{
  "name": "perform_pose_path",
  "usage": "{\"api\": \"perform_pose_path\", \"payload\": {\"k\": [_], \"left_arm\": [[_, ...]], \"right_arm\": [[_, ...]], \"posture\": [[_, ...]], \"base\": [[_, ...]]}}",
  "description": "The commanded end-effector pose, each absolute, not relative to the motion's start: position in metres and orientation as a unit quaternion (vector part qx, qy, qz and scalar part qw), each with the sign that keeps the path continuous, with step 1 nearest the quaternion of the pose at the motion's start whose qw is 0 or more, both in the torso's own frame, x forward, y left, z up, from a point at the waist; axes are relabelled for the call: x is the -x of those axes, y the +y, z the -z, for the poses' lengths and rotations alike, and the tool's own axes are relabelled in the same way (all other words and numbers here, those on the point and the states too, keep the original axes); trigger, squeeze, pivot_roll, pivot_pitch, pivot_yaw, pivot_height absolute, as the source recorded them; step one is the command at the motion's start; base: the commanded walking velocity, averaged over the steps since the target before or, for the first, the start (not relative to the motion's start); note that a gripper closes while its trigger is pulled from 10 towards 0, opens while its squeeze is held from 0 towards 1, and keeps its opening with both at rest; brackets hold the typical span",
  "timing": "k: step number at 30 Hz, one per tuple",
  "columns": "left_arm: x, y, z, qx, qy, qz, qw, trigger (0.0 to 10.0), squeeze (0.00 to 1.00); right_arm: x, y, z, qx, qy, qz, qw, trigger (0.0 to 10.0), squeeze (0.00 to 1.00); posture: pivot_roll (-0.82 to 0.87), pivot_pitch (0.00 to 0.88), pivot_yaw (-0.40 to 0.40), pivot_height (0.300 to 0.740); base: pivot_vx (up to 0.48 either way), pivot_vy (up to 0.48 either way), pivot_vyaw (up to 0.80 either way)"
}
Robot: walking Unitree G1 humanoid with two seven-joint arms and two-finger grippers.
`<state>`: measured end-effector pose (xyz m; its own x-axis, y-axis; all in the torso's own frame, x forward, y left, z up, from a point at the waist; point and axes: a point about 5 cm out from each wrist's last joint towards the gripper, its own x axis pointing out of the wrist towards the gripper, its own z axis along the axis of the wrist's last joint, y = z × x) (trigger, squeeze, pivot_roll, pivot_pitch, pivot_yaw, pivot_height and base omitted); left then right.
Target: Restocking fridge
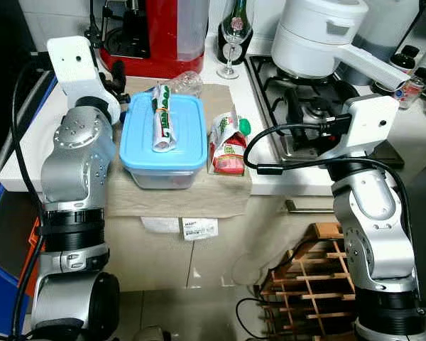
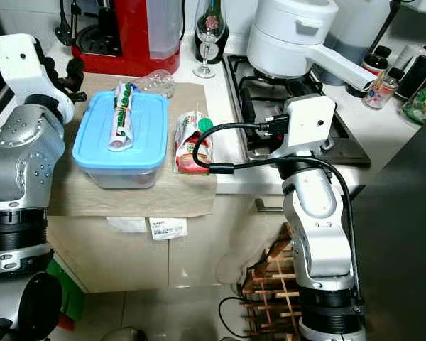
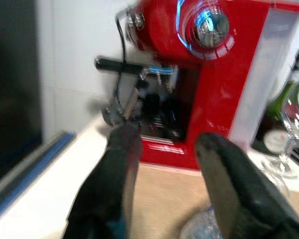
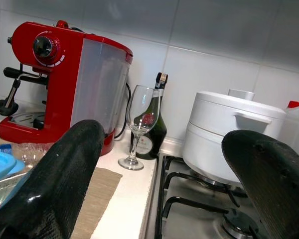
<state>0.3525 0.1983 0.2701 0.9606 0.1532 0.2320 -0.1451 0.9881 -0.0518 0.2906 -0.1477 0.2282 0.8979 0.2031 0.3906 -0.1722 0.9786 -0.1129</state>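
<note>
A clear container with a light blue lid (image 1: 181, 138) stands on a beige cloth (image 1: 177, 199) on the counter. A green and white tube (image 1: 162, 117) lies on its lid. To its right a red pouch with a green cap (image 1: 227, 145) lies on the cloth, and behind it is a crushed clear bottle (image 1: 187, 83). My left gripper (image 3: 167, 137) is open and empty over the cloth's far left corner, facing the red coffee machine (image 3: 214, 74). Raised at the counter's front edge by the hob, my right gripper (image 4: 164, 137) is open and empty too.
Along the back wall stand the red coffee machine (image 1: 153, 35), a wine glass (image 1: 232, 42) and a dark bottle (image 1: 238, 18). A white pot (image 1: 316, 35) sits on the gas hob (image 1: 298, 106). A wooden rack (image 1: 312, 277) stands under the counter at the right.
</note>
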Motion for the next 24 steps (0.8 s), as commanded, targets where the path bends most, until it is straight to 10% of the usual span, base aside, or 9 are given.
{"api": "perform_pose_path", "payload": {"k": [1, 13, 14, 15, 24], "left_arm": [[-0.348, 0.198, -0.288, -0.019, -0.167, -0.072, 0.983, 0.0, 0.00], [-0.294, 0.188, -0.258, -0.072, -0.163, -0.010, 0.984, 0.2, 0.00], [-0.286, 0.180, -0.255, -0.073, -0.162, 0.009, 0.984, 6.1, 0.00], [-0.266, 0.171, -0.255, -0.082, -0.178, 0.030, 0.980, 10.0, 1.00], [-0.254, 0.177, -0.243, -0.082, -0.168, -0.010, 0.982, 10.0, 1.00]], "right_arm": [[-0.290, -0.152, -0.230, 0.040, -0.207, -0.090, 0.973, 10.0, 0.09], [-0.288, -0.158, -0.220, 0.045, -0.196, -0.078, 0.977, 10.0, 0.08], [-0.287, -0.159, -0.219, 0.042, -0.194, -0.073, 0.977, 10.0, 0.08], [-0.278, -0.162, -0.217, 0.029, -0.194, -0.050, 0.979, 10.0, 0.08], [-0.263, -0.160, -0.205, 0.023, -0.181, -0.035, 0.983, 10.0, 0.08]], "posture": [[-0.03, 0.008, -0.089, 0.740], [0.01, 0.020, -0.092, 0.740], [0.02, 0.023, -0.093, 0.740], [0.03, 0.027, -0.095, 0.740], [0.04, 0.034, -0.094, 0.740]], "base": [[0.000, 0.000, 0.00], [0.000, 0.000, 0.00], [0.000, 0.000, 0.00], [0.000, 0.000, 0.00], [0.000, 0.000, 0.00]]}}
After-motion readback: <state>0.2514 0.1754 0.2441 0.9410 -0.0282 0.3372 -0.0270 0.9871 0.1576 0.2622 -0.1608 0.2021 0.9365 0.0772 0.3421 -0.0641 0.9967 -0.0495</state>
